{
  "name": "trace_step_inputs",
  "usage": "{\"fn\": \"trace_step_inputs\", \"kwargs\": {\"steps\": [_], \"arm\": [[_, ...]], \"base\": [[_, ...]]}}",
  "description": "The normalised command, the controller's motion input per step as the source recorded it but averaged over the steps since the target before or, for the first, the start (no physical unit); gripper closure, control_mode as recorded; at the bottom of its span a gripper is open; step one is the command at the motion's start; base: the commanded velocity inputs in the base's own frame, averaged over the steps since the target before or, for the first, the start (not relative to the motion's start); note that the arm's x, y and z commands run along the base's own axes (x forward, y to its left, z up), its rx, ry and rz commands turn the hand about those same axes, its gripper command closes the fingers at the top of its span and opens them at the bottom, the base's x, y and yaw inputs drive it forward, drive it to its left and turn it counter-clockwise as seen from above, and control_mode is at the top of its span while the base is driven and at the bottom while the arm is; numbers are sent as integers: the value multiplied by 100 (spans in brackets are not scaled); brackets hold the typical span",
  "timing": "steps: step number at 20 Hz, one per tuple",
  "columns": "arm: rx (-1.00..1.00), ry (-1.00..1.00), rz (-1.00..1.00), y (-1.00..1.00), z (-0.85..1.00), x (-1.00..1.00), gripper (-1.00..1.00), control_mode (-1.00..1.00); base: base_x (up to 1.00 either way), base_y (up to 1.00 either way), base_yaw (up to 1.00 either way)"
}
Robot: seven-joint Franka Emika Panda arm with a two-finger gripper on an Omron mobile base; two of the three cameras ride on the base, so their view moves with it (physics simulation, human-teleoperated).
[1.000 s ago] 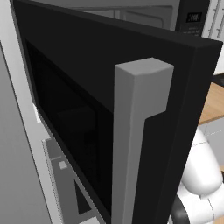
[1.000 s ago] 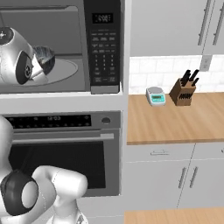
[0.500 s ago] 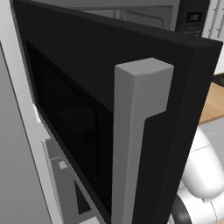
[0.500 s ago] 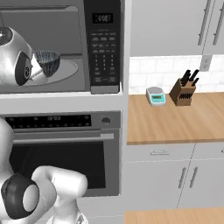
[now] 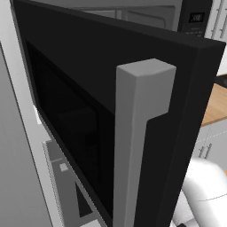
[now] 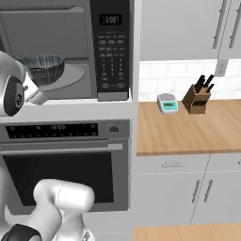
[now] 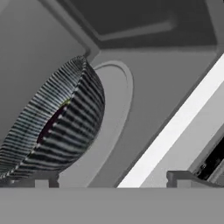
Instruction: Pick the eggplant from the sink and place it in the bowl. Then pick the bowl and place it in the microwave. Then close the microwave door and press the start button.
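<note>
bowl [image 6: 44,69] sits on the microwave [image 6: 70,52] turntable; end effector [image 7: 112,178] wide open, holding nothing

left base view: pressed close behind the open microwave door [image 5: 111,133], facing its outer face and bar handle | right base view: stands back, faces the microwave [image 6: 66,52], oven and counter head-on | hand view: rolled, close inside the cavity beside the bowl [image 7: 57,127] | shared: microwave, bowl [image 6: 43,68]

Glass turntable [image 6: 70,77] inside microwave [image 6: 66,49], bowl [image 6: 42,68] resting upright on it toward its left, wooden counter [image 6: 188,129] to the right carrying scale [image 6: 167,103] and knife block [image 6: 197,96]
</note>
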Motion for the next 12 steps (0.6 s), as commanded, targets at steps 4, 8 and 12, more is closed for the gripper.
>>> {"fn": "trace_step_inputs", "kwargs": {"steps": [4,8,12], "arm": [[-31,-2,3,-32,-21,-34,-100,-100],[-32,-9,0,-64,6,-48,-100,-100],[-34,-13,0,-59,0,-24,-100,-100]], "base": [[0,0,0],[0,0,0],[0,0,0]]}}
